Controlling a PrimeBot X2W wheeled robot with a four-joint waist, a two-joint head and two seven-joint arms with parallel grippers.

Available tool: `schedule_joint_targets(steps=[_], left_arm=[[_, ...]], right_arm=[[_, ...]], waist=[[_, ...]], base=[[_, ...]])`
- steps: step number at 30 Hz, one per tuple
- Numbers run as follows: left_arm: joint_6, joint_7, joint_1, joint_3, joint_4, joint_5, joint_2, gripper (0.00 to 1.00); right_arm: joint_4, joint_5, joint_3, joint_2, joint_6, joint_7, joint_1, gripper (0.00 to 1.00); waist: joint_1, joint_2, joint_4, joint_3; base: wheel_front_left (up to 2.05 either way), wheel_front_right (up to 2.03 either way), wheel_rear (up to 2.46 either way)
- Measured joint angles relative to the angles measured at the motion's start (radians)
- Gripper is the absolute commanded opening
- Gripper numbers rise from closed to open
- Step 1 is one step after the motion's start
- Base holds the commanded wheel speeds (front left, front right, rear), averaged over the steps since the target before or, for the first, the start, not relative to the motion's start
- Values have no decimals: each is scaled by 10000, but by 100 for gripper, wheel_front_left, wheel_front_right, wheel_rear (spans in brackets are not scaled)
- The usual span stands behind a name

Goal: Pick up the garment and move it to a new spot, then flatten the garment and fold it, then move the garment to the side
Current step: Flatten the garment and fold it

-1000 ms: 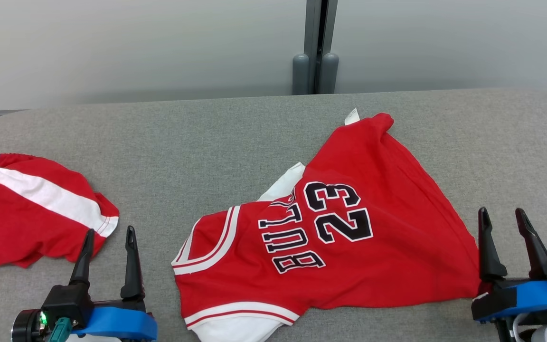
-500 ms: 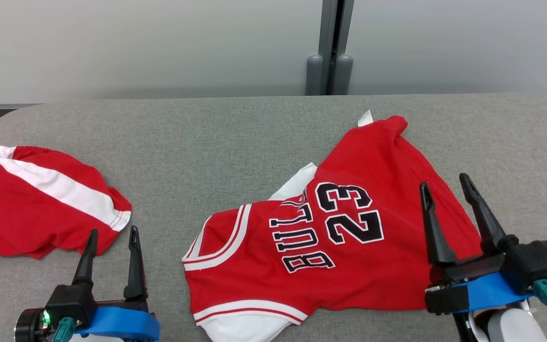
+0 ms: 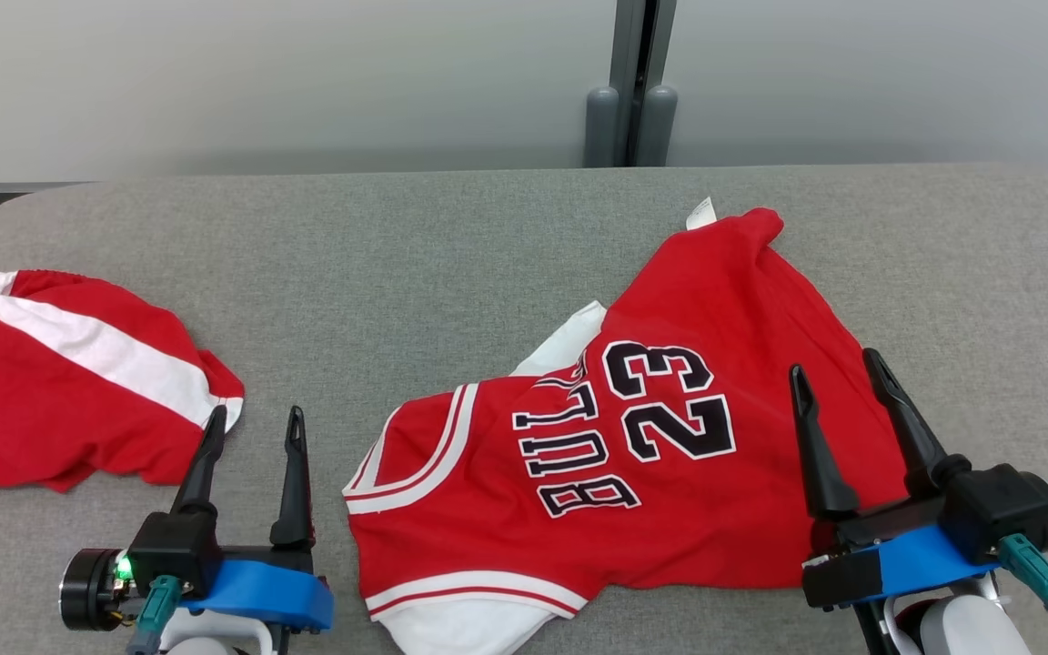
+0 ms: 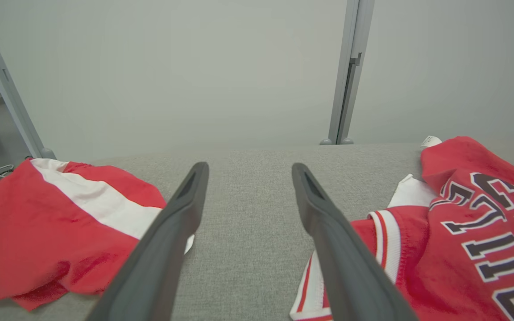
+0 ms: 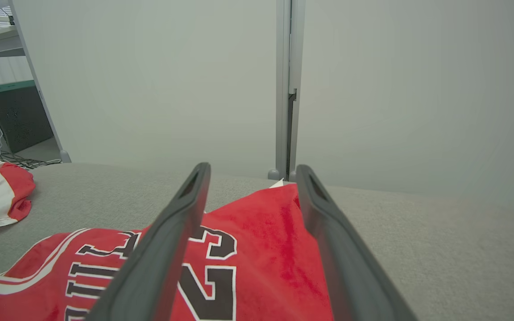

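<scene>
Poised right gripper (image 3: pixel 833 361) above the edge of the crumpled red jersey (image 3: pixel 724 300), fingers spread wide, empty, probably for pickup; moving left gripper (image 3: pixel 256 410) near its armhole, likewise wide, empty.

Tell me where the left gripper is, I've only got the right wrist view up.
Observer: The left gripper is open over the bare grey surface, between the red-and-white garment and the jersey.
Operator: What's happening at the jersey's near edge?
Observer: A white layer sticks out from under its striped edge, right at the bottom of the head view.
</scene>
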Motion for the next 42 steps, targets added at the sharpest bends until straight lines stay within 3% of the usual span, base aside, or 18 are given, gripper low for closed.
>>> schedule_joint_targets(steps=[19,29,30,32,37,42], left_arm=[[-265,-2,-821,-1595,3891,-249,157,100],[-309,-104,-1454,-2029,5181,-527,163,100],[-309,-105,-1526,-2098,5308,-579,148,80],[-307,-107,-1692,-2311,5524,-688,146,3],[-316,-29,-1806,-2487,5223,-949,86,0],[-253,-27,-1713,-2107,4025,-1018,372,0]], right_arm=[[362,249,33,10,0,0,-272,100],[579,288,54,10,0,0,-315,100],[612,288,61,10,0,0,-315,100],[671,288,92,10,0,0,-315,100],[725,288,107,12,0,0,-292,100],[807,295,23,13,0,0,-165,100]], waist=[[0,0,-317,578],[0,0,-322,510],[0,0,-317,491],[0,0,-312,439],[0,0,-243,263],[0,0,-1,98]], base=[[0,0,0],[0,0,0],[0,0,0],[0,0,0],[0,0,0],[0,0,0]])
